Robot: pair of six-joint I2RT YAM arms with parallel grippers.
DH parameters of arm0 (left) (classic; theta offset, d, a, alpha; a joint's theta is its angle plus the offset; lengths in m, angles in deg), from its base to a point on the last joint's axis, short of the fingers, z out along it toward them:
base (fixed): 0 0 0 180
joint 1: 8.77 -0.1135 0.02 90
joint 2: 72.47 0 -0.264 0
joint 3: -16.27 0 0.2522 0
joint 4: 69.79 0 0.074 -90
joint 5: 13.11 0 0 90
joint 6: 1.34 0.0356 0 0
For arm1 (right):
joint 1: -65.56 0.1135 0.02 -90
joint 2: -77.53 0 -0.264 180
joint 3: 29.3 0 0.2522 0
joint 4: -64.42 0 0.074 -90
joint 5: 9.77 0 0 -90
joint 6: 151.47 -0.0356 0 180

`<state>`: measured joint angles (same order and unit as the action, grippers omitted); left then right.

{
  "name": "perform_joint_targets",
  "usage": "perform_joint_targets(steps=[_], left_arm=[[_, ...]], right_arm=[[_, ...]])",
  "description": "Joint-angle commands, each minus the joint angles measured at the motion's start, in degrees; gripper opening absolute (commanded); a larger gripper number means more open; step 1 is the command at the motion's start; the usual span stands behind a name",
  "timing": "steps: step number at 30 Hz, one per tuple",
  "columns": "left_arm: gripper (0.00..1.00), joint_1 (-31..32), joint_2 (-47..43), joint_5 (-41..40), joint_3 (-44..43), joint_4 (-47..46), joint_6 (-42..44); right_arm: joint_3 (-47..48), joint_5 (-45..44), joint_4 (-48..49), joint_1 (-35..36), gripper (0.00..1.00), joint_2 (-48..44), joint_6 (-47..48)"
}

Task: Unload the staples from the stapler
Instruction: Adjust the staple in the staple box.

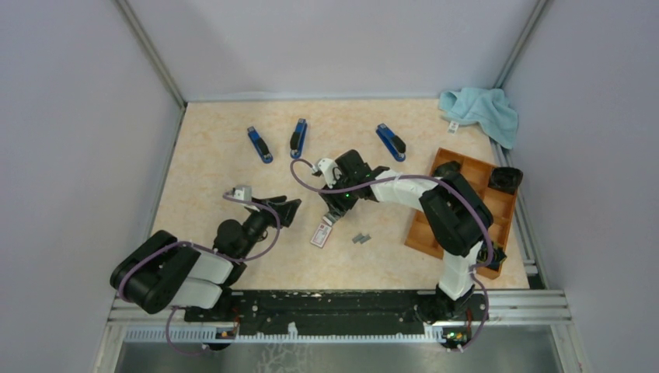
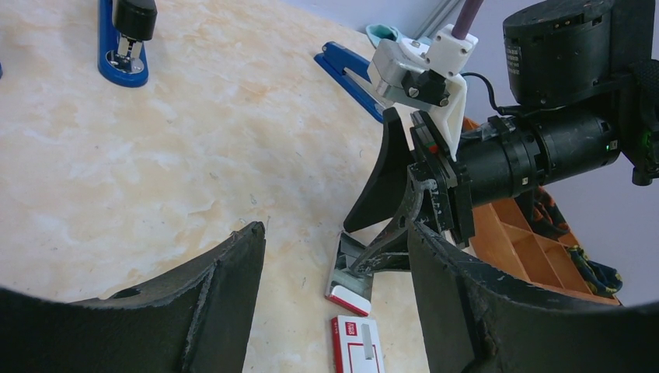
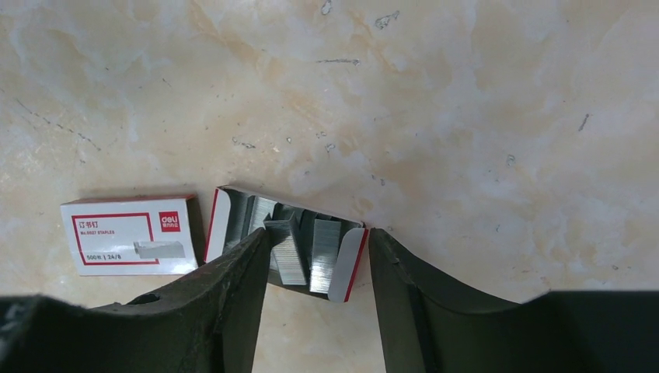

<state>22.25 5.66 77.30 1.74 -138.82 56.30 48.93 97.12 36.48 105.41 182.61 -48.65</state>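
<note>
The left arm (image 1: pixel 179 272) is folded low at the near left, and the left claw (image 1: pixel 287 210) is pointed right and slightly far, jaws spread wide with nothing held between them. The right arm (image 1: pixel 447 210) is bent at the elbow and stretched leftward; the right claw (image 1: pixel 332 219) is aimed downward, jaws parted.

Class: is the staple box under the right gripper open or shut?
Open: its tray lies beside the white sleeve, with grey staple strips exposed inside.
</note>
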Motion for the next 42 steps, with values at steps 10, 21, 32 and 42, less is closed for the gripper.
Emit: perform_joint_targets(steps=[10,21,32,42], left_arm=[[0.74,-0.2,0.5,0.1,4.1,-4.4,-0.4],[0.74,-0.3,0.7,0.2,4.0,-4.4,-0.4],[0.74,-0.3,0.6,0.2,4.0,-4.4,-0.4],[0.74,-0.3,0.4,0.1,4.3,-4.5,-0.5]], right_arm=[[1.8,-2.6,1.7,-0.5,0.46,-1.0,0.8],[1.2,-4.4,2.6,-0.5,0.45,-2.7,1.3],[0.9,-4.9,2.9,-0.5,0.46,-4.3,1.5],[0.8,-3.3,3.1,-0.4,0.58,-4.1,1.6]])
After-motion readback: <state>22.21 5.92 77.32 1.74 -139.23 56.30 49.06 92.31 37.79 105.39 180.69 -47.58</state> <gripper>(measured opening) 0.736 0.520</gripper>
